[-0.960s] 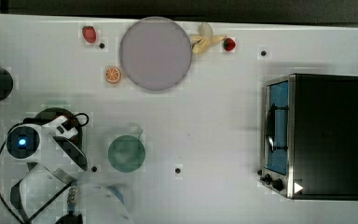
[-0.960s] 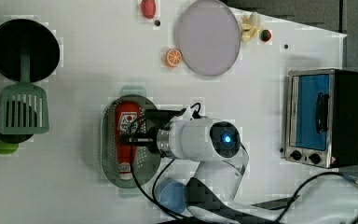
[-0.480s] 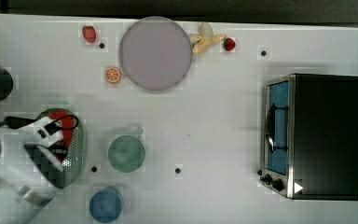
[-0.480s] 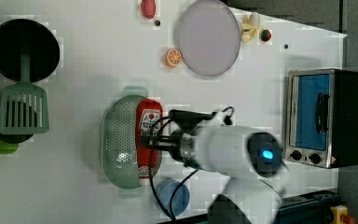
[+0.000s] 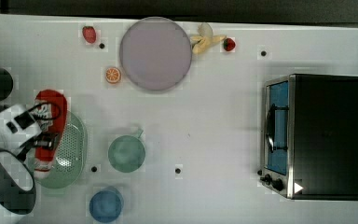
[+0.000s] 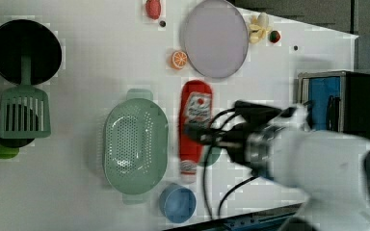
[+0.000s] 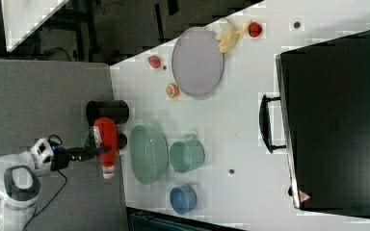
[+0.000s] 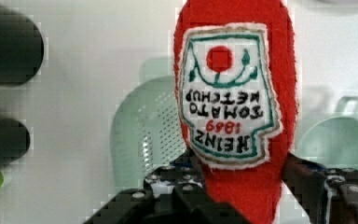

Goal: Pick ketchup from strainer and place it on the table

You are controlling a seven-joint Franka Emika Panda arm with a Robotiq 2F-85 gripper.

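Note:
The red ketchup (image 6: 195, 113) bottle with its white cap hangs in the air, and my gripper (image 6: 192, 137) is shut on its lower body. In the left view it appears just past the right rim of the pale green strainer (image 6: 135, 144), which holds nothing. In the top view the ketchup (image 5: 51, 121) overlaps the left edge of the strainer (image 5: 72, 149), with the gripper (image 5: 46, 140) across it. The right view has the ketchup (image 7: 106, 139) well clear of the strainer (image 7: 148, 154). The wrist view looks onto the ketchup (image 8: 233, 93) label, with the strainer (image 8: 140, 135) and the white table (image 8: 88, 70) below it.
A green cup (image 5: 127, 153) and a blue cup (image 5: 106, 205) stand near the strainer. A grey-lilac plate (image 5: 155, 52), an orange slice (image 5: 113, 74), a strawberry (image 5: 89, 34) and a banana (image 5: 206, 39) lie further off. A toaster oven (image 5: 314, 135) stands at the top view's right. A green spatula (image 6: 24, 110) lies at the left view's left.
The ketchup has come up out of the strainer in my gripper and moved rightward in the left view, past the strainer's rim. The strainer now lies bare.

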